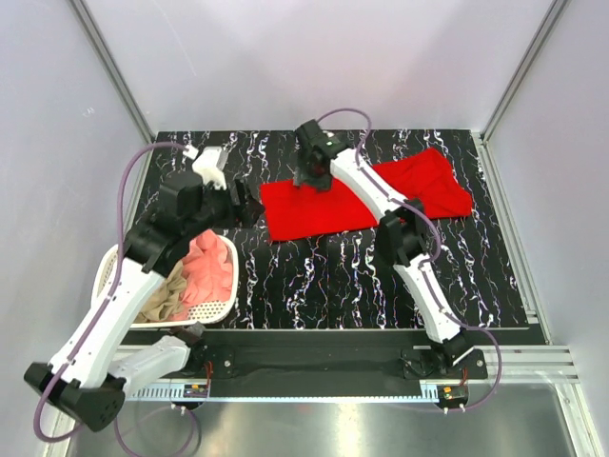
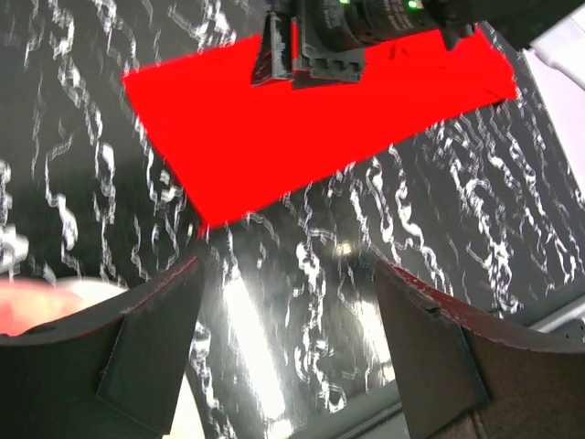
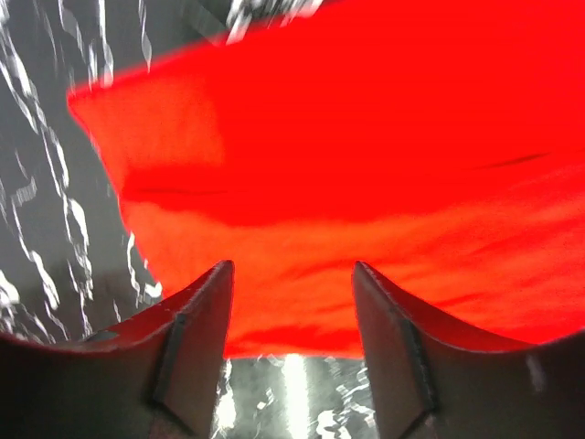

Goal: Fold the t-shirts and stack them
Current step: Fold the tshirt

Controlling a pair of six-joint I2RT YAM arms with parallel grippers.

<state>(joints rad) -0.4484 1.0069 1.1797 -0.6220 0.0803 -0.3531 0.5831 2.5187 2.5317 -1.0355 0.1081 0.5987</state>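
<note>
Progress looks early to me: red shirt (image 1: 366, 202) partly folded at one o'clock, pink shirt (image 1: 209, 268) and tan shirt (image 1: 167, 298) in basket (image 1: 206, 311) at eight; left jaws and right jaws gape empty.

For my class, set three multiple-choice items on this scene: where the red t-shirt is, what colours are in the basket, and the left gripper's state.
1. Where is the red t-shirt? A on the floor; B on the table; C draped over an arm.
2. Which cloth colours show in the basket? A pink and tan; B blue and green; C white only.
3. The left gripper is: A shut on cloth; B open and empty; C out of view.
Key: B, it lies spread there; A, pink cloth and tan cloth fill it; B, its fingers stand apart, nothing between.
</note>
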